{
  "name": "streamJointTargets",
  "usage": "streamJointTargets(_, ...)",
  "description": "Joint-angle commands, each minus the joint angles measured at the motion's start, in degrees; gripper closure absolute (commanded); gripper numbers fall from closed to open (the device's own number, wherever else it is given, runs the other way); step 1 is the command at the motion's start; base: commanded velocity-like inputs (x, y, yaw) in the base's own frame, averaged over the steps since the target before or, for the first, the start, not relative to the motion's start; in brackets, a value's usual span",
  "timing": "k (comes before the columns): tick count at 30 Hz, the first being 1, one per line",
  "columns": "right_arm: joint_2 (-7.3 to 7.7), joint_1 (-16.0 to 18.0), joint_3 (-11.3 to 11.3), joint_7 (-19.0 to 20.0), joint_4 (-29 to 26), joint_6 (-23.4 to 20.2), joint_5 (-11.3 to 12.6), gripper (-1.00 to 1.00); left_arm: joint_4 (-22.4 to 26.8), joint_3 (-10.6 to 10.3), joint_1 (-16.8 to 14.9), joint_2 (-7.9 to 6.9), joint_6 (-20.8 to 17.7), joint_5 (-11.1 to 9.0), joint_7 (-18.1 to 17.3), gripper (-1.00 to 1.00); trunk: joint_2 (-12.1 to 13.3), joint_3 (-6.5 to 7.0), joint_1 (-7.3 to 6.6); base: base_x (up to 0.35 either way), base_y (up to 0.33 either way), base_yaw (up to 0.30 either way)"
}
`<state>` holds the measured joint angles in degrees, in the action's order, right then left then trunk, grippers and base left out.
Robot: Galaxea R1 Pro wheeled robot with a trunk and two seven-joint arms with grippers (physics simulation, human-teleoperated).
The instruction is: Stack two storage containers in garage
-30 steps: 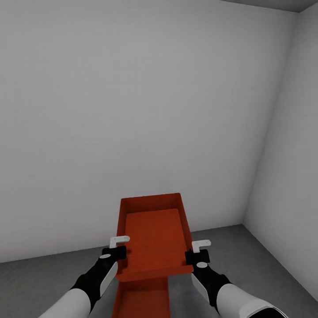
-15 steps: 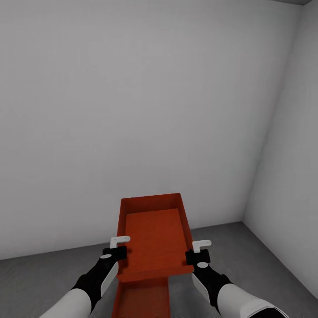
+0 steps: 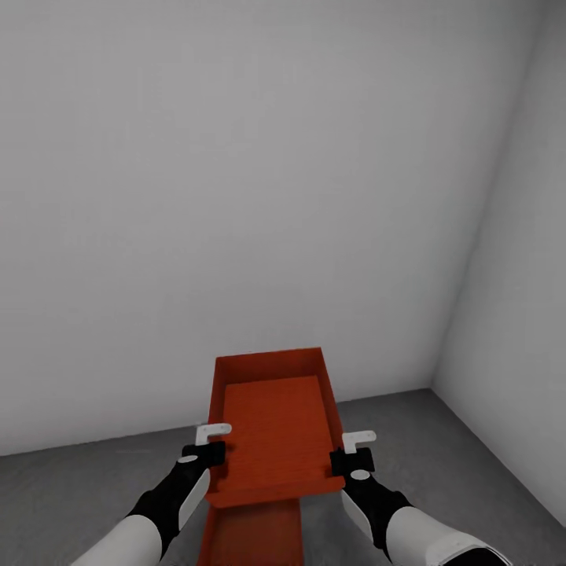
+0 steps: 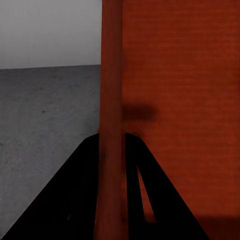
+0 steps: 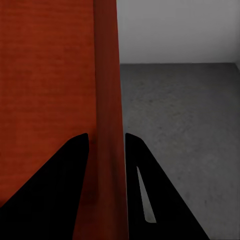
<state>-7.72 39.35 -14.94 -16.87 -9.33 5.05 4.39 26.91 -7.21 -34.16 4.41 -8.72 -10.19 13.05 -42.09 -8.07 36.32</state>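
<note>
While the left tool pinches the left wall and the right tool pinches the right wall, both closed down onto the rim, one storage container hangs between them. Directly beneath it, a second container moves along with it above the grey concrete floor, near the garage's white corner.

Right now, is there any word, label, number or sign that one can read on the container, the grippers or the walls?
None: no readable text anywhere.
The held storage container has plain orange-red walls.
The second container below it is plain too.
The left gripper and right gripper carry no marking.
The grey wall and concrete floor are bare.
</note>
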Motion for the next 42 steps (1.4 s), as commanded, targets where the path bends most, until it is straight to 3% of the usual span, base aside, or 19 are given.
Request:
streamJointTargets(1, -2.28, 0.0, 1.5, 0.1, 0.2, 0.5, 0.8, 1.00, 3.4, 0.7, 0.0, 0.69, -0.4, -2.0, 3.1, 1.00, -0.1, -0.19, 0.01, 0.000, 0.000, 0.000)
streamJointTargets(42, -2.28, 0.0, 1.5, 0.1, 0.3, 0.6, 0.8, 1.00, 3.4, 0.7, 0.0, 0.70, -0.4, -2.0, 3.1, 1.00, -0.1, -3.99, 0.01, 0.000, 0.000, 0.000)
